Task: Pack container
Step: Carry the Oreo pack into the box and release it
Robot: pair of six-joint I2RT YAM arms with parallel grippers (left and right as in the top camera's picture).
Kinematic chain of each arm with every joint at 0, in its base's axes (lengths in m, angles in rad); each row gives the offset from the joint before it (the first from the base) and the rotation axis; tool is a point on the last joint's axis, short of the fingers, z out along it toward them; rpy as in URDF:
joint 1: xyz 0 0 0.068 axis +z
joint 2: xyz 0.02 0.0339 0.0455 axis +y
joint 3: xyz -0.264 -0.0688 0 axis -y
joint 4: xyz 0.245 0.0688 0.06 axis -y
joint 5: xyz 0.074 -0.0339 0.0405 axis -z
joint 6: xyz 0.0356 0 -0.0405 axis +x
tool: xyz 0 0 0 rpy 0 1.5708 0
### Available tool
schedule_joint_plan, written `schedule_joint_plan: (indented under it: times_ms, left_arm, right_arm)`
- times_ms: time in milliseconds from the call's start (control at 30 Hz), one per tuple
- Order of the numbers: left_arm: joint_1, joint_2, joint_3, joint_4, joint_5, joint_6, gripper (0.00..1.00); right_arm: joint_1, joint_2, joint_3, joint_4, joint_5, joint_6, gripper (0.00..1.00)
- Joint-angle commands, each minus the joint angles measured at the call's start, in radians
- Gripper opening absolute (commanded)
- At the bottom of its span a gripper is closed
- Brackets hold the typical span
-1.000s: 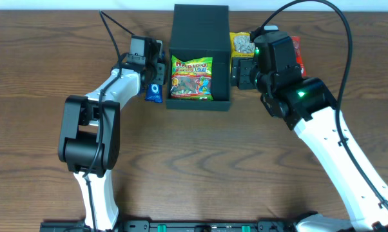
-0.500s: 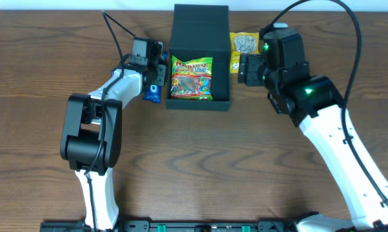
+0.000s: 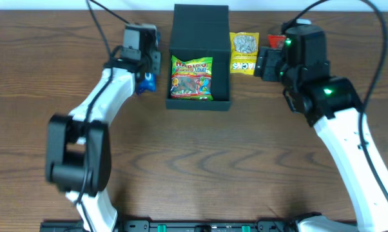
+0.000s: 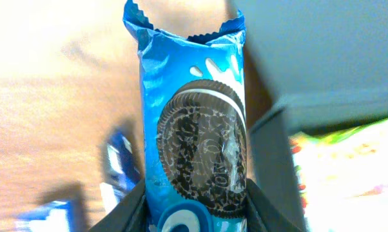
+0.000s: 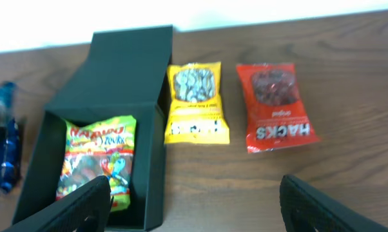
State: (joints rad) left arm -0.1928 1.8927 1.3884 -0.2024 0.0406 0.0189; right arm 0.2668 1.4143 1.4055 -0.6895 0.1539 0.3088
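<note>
Ideally, the left gripper, clamped on the blue plastic cookie packet, clears the dark rectangular cardboard container's wall before releasing; the right gripper hangs wide, empty.

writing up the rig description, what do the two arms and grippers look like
The left arm and right arm have white links, bulky black joint housings and thin black cables. Green lights glow on the right. The left gripper and right gripper are black.

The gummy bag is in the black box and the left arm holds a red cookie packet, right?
Not quite: the cookie packet is blue, not red; the left wrist view shows it. The gummy bag does lie in the box.
</note>
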Motion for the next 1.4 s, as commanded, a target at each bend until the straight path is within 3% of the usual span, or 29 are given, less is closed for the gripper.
schedule_joint_plan:
  times_ms: [0,133,300,567,767,1300,1333,1367]
  left_arm:
    - [-0.009,-0.115,0.017,-0.019,-0.022,-0.021,0.06]
    - [-0.048,-0.193,0.017,-0.073,-0.021,-0.072,0.06]
    - [-0.187,-0.212,0.017,-0.106,-0.003,-0.273,0.06]
    - [-0.373,-0.089,0.017,0.023,-0.025,-0.352,0.06]
    - [-0.39,0.015,0.017,0.079,-0.023,-0.589,0.06]
    - [-0.39,0.112,0.017,0.245,0.011,-0.572,0.07]
    - [-0.39,0.112,0.017,0.243,0.013,-0.572,0.21]
    - [-0.39,0.112,0.017,0.237,0.03,-0.572,0.69]
  right_arm:
    - [-0.013,-0.057,0.007,-0.006,0.007,-0.011,0.83]
    - [-0.013,-0.09,0.007,-0.01,0.007,-0.011,0.84]
    - [-0.013,-0.113,0.007,-0.048,0.006,-0.009,0.84]
    - [-0.013,-0.145,0.007,-0.111,0.006,0.008,0.86]
    - [-0.013,-0.17,0.007,-0.138,0.007,0.008,0.87]
    - [-0.013,-0.171,0.007,-0.168,0.008,0.0,0.88]
    - [-0.013,-0.171,0.007,-0.168,0.008,-0.003,0.88]
    - [-0.013,-0.171,0.007,-0.168,0.008,-0.004,0.88]
